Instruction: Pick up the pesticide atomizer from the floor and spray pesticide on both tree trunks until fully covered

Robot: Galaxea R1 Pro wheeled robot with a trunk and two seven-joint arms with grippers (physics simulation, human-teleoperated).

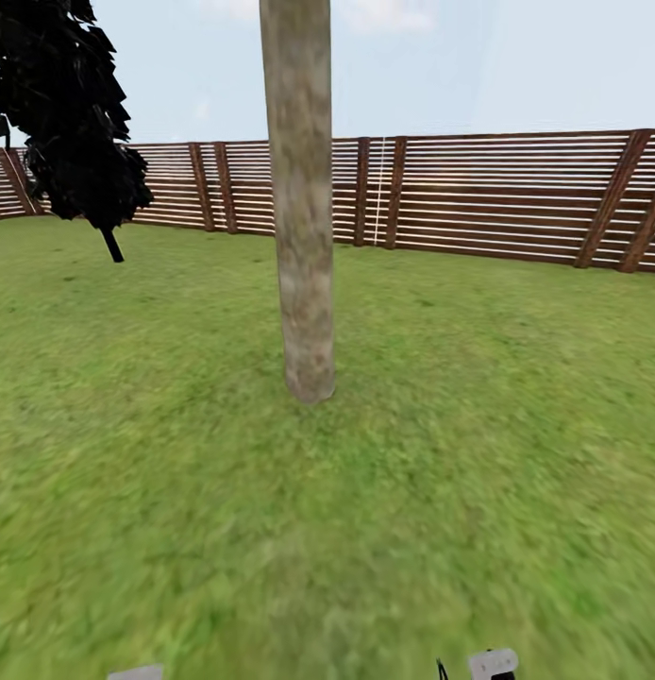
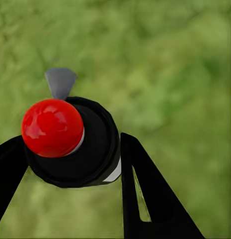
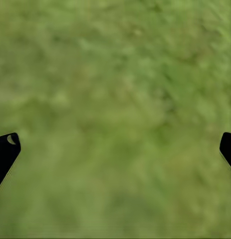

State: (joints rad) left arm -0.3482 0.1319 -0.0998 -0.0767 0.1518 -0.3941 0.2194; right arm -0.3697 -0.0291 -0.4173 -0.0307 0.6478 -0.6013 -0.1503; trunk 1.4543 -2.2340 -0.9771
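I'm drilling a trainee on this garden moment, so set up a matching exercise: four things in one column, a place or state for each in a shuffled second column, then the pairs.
Things:
1. pesticide atomizer
2. right gripper
3. tree trunk
4. fence

Places or states:
A. rises upright from the grass straight ahead
B. jaws spread wide above bare grass
C. clamped between the left gripper's jaws
D. runs along the lawn's far edge

Pairs: 1-C, 2-B, 3-A, 4-D

You'll find nothing to read here: no lettering, labels, brands, numbers or signs on anything in view.
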